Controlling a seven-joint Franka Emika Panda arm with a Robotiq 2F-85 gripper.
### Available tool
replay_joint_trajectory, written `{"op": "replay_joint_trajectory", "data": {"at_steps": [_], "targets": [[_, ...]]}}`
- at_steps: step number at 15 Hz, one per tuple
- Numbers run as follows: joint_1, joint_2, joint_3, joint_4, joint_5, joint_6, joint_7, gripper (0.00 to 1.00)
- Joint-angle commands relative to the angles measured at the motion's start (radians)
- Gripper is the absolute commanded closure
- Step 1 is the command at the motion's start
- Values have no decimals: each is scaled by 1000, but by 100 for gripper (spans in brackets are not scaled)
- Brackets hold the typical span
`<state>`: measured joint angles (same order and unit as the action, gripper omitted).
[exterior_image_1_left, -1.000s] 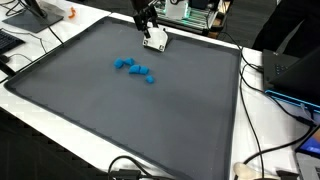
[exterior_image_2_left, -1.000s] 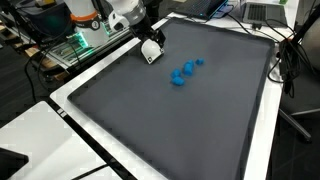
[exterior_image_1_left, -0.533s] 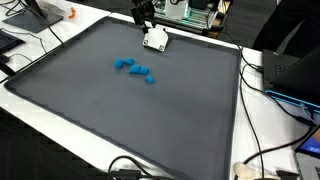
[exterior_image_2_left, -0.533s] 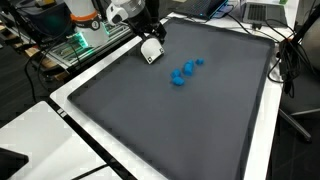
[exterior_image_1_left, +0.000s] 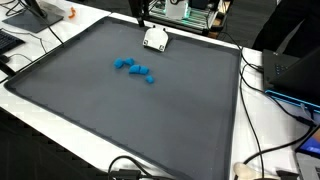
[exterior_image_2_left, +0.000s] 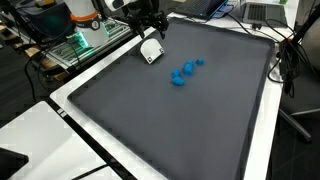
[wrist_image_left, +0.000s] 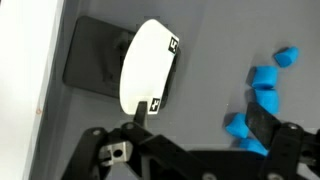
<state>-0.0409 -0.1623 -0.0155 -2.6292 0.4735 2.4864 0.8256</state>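
Five blue blocks (exterior_image_1_left: 135, 69), one white object (exterior_image_1_left: 154, 39)

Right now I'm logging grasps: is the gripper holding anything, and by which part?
Nothing is held. The open gripper hangs above the white rounded block with black markers, which lies on the dark grey mat, clear of both fingers.

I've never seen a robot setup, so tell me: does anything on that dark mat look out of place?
Nothing looks spilled or broken. The blue blocks lie in a loose, uneven cluster, and the white marked piece sits askew near the edge of the mat.
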Motion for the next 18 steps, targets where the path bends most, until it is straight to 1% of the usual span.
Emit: {"op": "replay_joint_trajectory", "data": {"at_steps": [1,4,7,10,18], "targets": [[-8,-24,29,56,-180,-51,-4,0],[-2,-11,50,133,-310,-105,-28,0],[9,14,65,219,-392,-172,-95,0],[24,53,74,304,-434,-220,-201,0],[71,172,85,471,-514,-246,-518,0]]}}
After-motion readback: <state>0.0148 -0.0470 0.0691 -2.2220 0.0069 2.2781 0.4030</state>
